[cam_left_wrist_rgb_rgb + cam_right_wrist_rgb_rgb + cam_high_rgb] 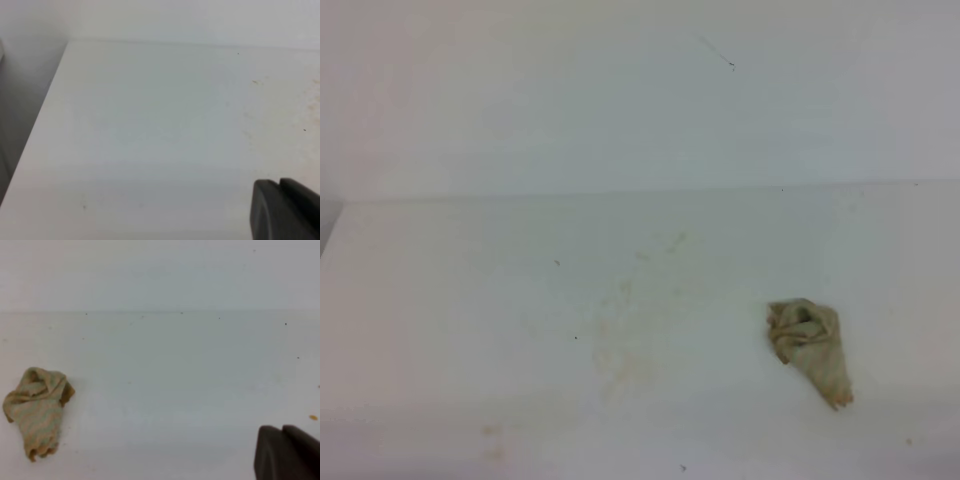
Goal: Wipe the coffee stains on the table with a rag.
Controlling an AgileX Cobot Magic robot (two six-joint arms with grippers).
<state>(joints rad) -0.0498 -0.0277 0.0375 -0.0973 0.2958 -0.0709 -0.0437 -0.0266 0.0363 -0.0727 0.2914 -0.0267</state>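
Note:
The rag (809,348) lies bunched on the white table (440,300) at the right, grey-beige with tan stains. It also shows in the right wrist view (36,409) at the left. No puddle shows. The coffee stains (620,345) are faint tan smears in the middle of the table, with small orange-brown marks (494,440) near the front left. Faint smears (310,107) show in the left wrist view. No gripper shows in the exterior view. My left gripper (280,182) and right gripper (282,428) show as dark fingers pressed together, empty, far from the rag.
A white wall (620,90) rises behind the table's far edge. The table's left edge (37,125) drops off in the left wrist view. A small orange droplet (313,417) lies near my right gripper. Tiny dark specks dot the surface.

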